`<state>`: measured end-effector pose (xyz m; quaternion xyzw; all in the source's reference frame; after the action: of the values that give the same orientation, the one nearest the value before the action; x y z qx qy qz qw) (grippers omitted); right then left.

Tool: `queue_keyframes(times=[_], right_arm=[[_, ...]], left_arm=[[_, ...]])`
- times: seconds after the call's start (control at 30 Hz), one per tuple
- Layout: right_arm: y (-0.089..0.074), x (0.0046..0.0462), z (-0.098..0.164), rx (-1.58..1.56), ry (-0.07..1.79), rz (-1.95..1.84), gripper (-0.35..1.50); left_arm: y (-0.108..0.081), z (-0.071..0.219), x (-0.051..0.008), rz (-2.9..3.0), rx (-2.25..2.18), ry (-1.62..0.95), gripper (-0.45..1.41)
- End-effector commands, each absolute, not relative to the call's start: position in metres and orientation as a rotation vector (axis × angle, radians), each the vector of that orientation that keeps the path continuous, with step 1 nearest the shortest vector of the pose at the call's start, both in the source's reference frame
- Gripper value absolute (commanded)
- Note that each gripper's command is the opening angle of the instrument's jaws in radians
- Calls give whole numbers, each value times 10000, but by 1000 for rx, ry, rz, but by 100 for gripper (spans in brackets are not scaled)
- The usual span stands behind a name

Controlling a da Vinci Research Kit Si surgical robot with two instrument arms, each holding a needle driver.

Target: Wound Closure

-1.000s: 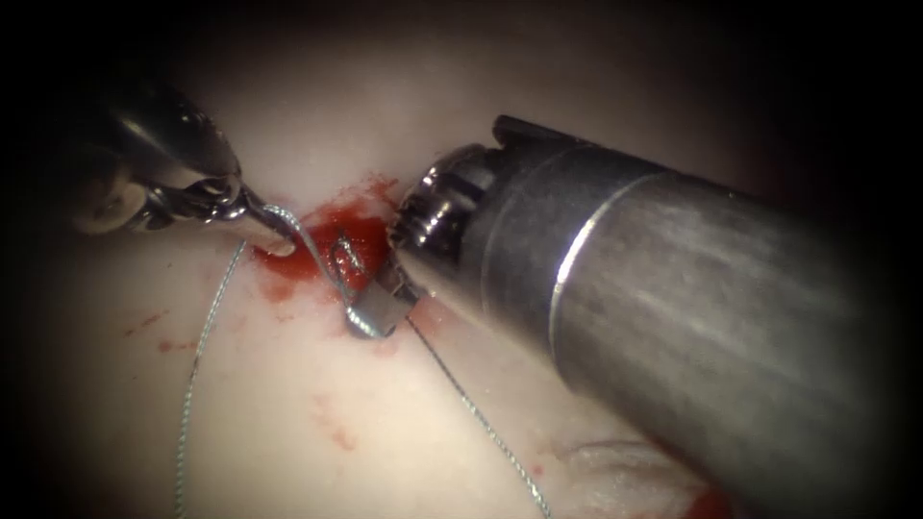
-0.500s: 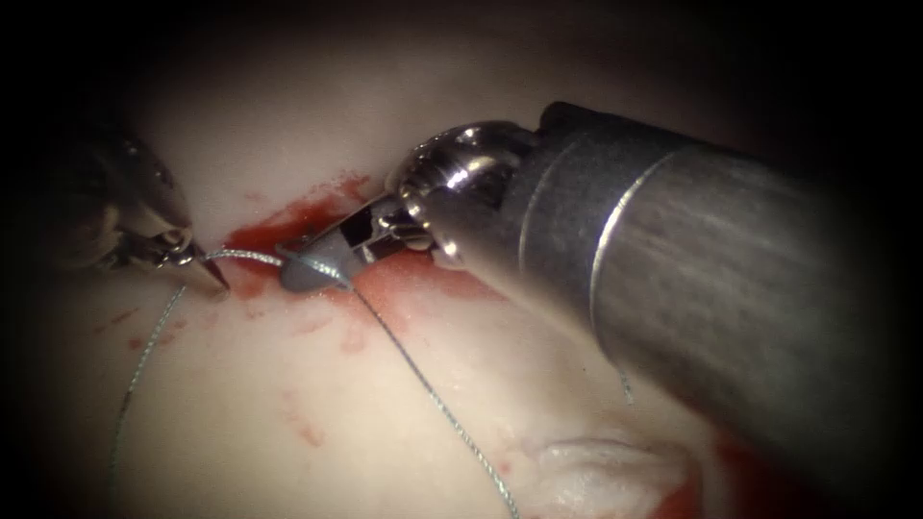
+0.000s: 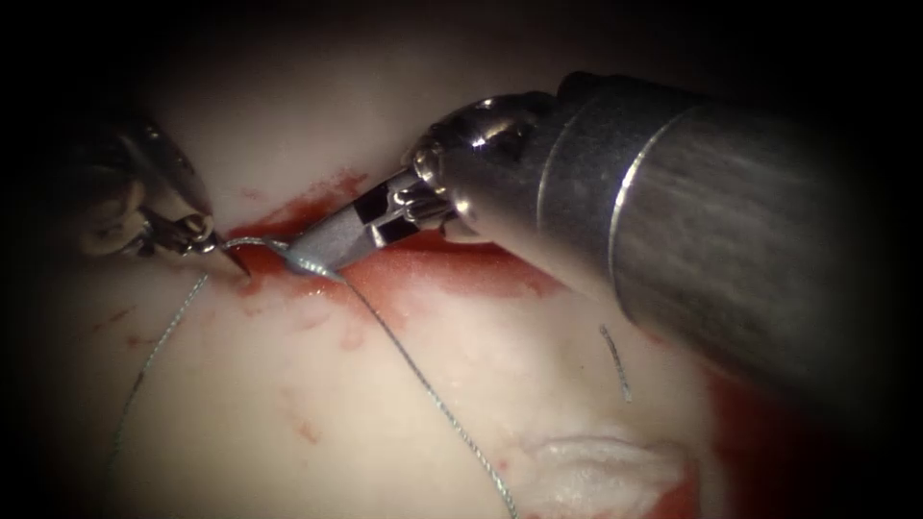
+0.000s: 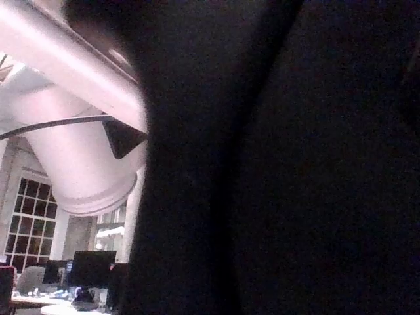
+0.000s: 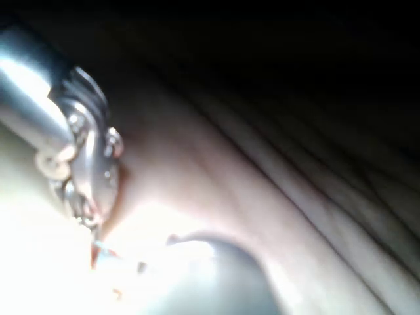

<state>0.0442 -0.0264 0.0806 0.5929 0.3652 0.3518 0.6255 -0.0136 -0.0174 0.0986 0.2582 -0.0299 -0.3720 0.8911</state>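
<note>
Thread (image 3: 413, 370) spans both shut tools — left tool (image 3: 226, 252) grips it at nine o'clock of the cut (image 3: 317, 207), right tool (image 3: 306, 259) beside — excess tension could snap it or tear tissue (image 3: 288, 423).

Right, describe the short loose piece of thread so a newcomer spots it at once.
Find the right arm's thick shaft over the tissue; just beneath it lies the cut end of thread. Unlike the long thread, gripped by the left end effector and right end effector (whether a needle sits between them I cannot tell), it is short, dark, loose and held by nothing.
</note>
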Motion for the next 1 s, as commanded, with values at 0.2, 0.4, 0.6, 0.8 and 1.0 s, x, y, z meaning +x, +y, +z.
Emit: queue_keyframes(times=[0.2, 0.4, 0.6, 0.8, 1.0], right_arm=[[-264, 457, 811, 1362, 824, 793, -35], [-268, 464, 814, 1360, 820, 786, -35], [-279, 474, 825, 1372, 787, 771, -35], [-284, 485, 826, 1279, 626, 729, -35], [-276, 479, 818, 1126, 438, 705, -35]], left_arm=[[-162, 983, -147, -790, 531, -98, -45], [-162, 985, -151, -800, 531, -118, -45], [-154, 979, -154, -824, 506, -150, -45], [-149, 971, -155, -823, 494, -183, -45], [-149, 969, -155, -820, 489, -185, -45]])
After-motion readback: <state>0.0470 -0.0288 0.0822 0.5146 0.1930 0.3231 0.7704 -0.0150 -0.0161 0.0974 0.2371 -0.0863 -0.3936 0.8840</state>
